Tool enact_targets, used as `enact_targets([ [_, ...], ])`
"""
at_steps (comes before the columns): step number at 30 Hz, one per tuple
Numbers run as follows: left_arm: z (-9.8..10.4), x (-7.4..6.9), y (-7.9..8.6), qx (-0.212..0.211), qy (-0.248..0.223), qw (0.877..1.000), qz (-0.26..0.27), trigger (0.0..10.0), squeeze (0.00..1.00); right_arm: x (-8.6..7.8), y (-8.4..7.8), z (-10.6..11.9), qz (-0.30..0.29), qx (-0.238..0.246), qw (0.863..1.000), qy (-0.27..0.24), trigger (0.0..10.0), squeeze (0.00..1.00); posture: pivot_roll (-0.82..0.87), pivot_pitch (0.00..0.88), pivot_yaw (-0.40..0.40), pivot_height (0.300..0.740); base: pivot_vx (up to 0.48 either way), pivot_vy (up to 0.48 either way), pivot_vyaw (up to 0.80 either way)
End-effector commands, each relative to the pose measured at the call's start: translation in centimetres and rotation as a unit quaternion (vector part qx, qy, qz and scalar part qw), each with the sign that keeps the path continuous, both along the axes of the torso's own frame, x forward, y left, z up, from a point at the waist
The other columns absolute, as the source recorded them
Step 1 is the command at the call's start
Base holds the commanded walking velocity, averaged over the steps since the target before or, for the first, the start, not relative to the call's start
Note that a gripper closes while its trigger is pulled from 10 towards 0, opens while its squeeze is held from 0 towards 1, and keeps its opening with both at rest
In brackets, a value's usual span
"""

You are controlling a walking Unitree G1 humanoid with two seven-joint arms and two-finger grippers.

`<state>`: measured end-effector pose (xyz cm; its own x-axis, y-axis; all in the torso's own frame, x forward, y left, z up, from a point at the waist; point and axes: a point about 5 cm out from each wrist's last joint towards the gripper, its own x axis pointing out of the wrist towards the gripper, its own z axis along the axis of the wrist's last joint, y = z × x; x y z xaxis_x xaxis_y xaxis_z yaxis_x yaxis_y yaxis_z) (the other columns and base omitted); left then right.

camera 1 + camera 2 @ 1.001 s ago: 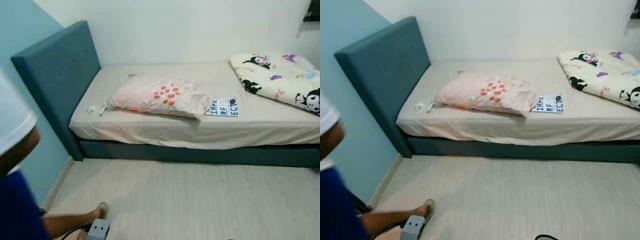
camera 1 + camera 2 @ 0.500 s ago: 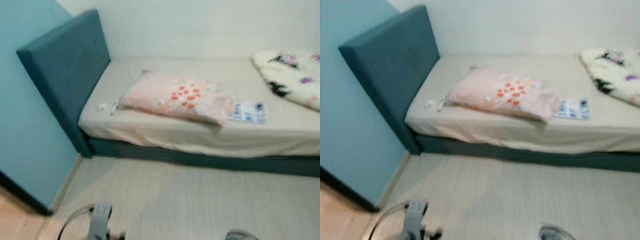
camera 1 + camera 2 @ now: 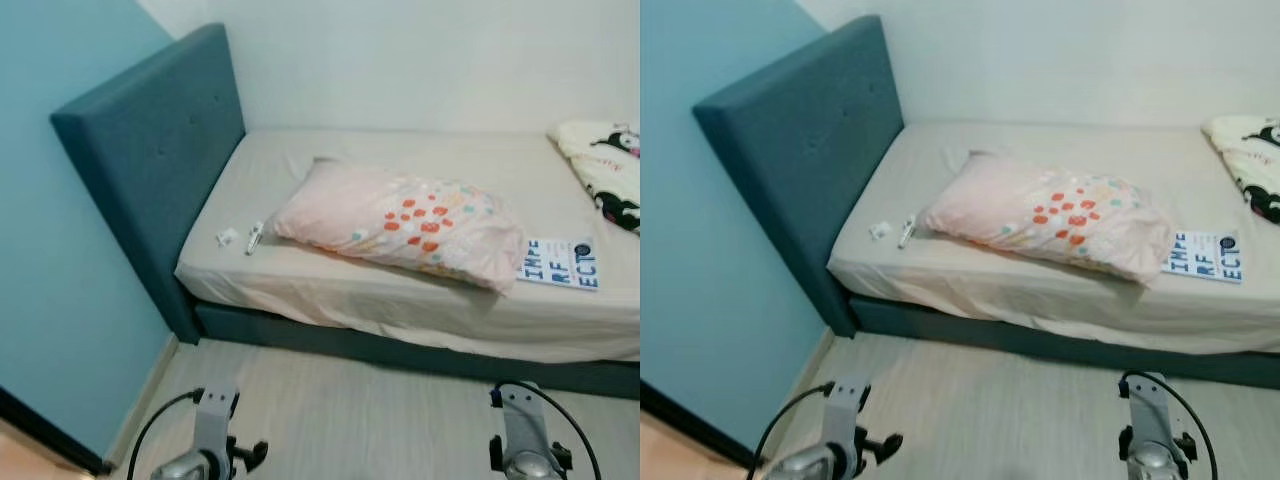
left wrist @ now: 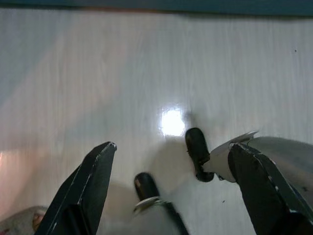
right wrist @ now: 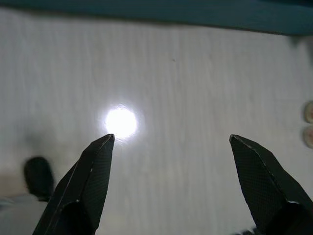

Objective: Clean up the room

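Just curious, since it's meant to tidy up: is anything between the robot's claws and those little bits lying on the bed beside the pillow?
Nothing visible. Both grippers, left and right, hang open above bare floor; the small white scraps lie unobstructed on the sheet near the headboard, beside the pillow.

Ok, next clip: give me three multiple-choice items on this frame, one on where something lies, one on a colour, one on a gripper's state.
1. Where does the small white pen-like item lie?
A. on the sheet between the headboard and the pillow
B. on the floor
C. on top of the pillow

2. What colour is the headboard?
A. white
B. teal blue
C. pink

3. How are the fingers of the right gripper?
A. shut on a cloth
B. shut and empty
C. open and empty, over the floor

Answers:
1 A, it rests on the beige sheet just off the pillow corner.
2 B, it matches the bed base.
3 C, the wrist view shows both fingers spread wide with bare pale floor between them.
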<state>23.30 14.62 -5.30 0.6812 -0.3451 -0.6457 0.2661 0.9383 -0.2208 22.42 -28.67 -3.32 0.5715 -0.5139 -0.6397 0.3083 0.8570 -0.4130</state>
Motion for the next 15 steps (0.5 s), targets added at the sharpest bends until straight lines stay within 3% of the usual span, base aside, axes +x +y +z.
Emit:
enact_targets([
  [1, 0.0, 0.0, -0.2, -0.006, 0.002, 1.0, -0.002, 10.0, 0.0, 0.9, 0.9, 0.3, 0.013, 0.016, 1.0, -0.019, 10.0, 0.0, -0.06, 0.071, 0.057, 0.74, 0.405, 0.0, -0.64],
  [4, 0.3, 0.4, -0.4, -0.006, -0.006, 1.0, -0.004, 10.0, 0.0, 2.1, 2.3, 0.5, 0.046, 0.045, 0.997, -0.04, 10.0, 0.0, -0.06, 0.074, 0.059, 0.74, 0.405, 0.0, 0.0],
  [5, 0.5, 0.7, -0.5, -0.01, -0.013, 1.0, 0.001, 10.0, 0.0, 3.3, 3.7, 1.0, 0.076, 0.077, 0.991, -0.072, 10.0, 0.0, -0.07, 0.076, 0.06, 0.74, 0.409, 0.0, 0.0],
  [6, 0.5, 0.7, -0.5, -0.01, -0.013, 1.0, 0.001, 10.0, 0.0, 3.3, 3.7, 1.0, 0.076, 0.077, 0.991, -0.072, 10.0, 0.0, -0.07, 0.076, 0.06, 0.74, 0.409, 0.0, 0.0],
  [8, 1.2, 1.6, -0.7, -0.026, -0.03, 0.999, 0.018, 10.0, 0.0, 5.2, 6.6, 1.9, 0.177, 0.097, 0.975, -0.091, 10.0, 0.0, -0.07, 0.08, 0.058, 0.74, 0.405, 0.0, 0.39],
  [10, 1.2, 1.6, -0.7, -0.026, -0.03, 0.999, 0.018, 10.0, 0.0, 5.2, 6.6, 1.9, 0.177, 0.097, 0.975, -0.091, 10.0, 0.0, -0.07, 0.08, 0.058, 0.74, 0.405, 0.0, 0.79],
  [15, 2.3, 2.9, -1.7, -0.047, -0.059, 0.997, 0.009, 10.0, 0.0, 6.4, 8.4, 2.6, 0.223, 0.108, 0.963, -0.106, 10.0, 0.0, -0.06, 0.084, 0.056, 0.74, 0.405, 0.0, 0.69],
])
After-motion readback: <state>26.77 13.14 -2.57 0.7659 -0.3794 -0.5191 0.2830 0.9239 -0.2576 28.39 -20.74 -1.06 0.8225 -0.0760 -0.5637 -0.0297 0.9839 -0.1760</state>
